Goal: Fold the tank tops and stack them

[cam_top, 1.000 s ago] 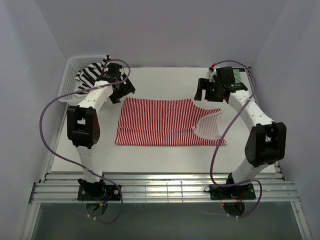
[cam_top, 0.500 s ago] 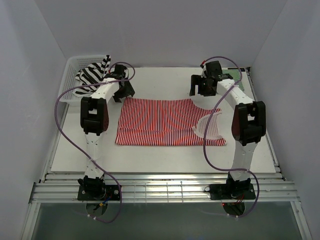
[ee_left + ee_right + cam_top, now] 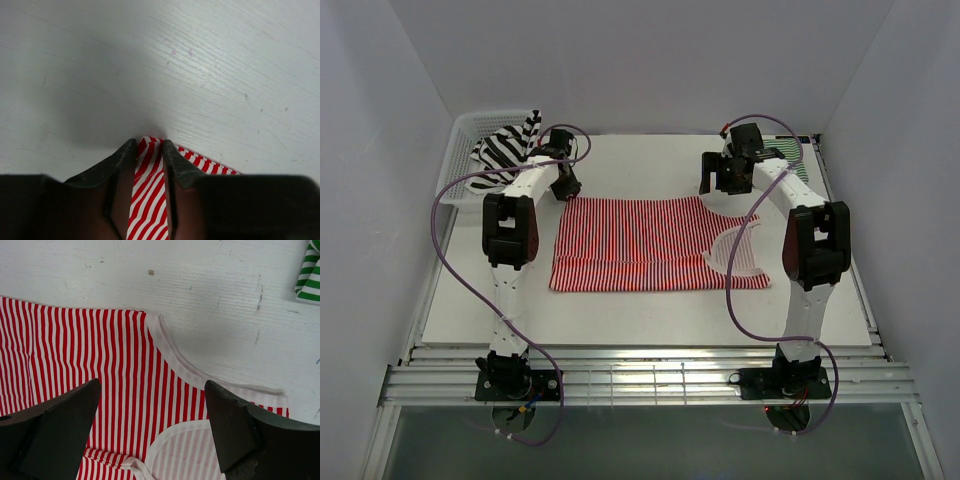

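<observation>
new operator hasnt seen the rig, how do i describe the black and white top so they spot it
At the far left corner of the table sits a white mesh basket. The black-and-white tank top lies crumpled in it. Its broad stripes set it apart from the thin-striped red-and-white top spread flat mid-table and the green-and-white one at far right.

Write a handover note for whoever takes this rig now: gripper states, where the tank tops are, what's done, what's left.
Left gripper: shut on the far left corner of the red-and-white tank top.
Right gripper: open over that top's far right armhole, holding nothing.
Red-and-white top lies spread flat on the table, unfolded.
Black-and-white tank top sits bunched in the white mesh basket.
Green-and-white tank top lies at the table's far right edge, mostly hidden.
Done: green-and-white top folded, no stack visible.
Left: fold the other tops, stack them all.
</observation>
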`<control>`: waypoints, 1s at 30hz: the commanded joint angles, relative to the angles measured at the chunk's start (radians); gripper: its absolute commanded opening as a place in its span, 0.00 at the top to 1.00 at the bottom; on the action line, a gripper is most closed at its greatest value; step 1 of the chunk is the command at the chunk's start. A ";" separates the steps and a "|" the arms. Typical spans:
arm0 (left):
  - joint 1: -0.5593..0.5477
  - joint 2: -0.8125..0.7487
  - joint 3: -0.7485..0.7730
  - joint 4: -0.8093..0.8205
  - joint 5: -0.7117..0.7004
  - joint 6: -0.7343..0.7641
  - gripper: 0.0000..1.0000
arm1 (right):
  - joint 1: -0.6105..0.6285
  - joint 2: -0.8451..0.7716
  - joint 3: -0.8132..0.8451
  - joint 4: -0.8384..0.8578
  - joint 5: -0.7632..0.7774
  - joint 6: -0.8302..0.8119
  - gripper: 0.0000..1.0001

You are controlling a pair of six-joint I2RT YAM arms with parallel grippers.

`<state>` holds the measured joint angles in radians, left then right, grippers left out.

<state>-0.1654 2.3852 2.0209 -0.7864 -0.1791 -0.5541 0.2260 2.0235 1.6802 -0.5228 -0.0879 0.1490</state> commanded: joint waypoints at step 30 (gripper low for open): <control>0.004 0.011 0.009 -0.007 0.058 0.042 1.00 | 0.058 0.305 0.289 0.014 0.048 -0.009 0.27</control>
<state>-0.1635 2.3939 2.0300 -0.7799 -0.1371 -0.5293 0.2882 2.3184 1.9507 -0.5240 -0.0658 0.1242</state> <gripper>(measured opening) 0.133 0.758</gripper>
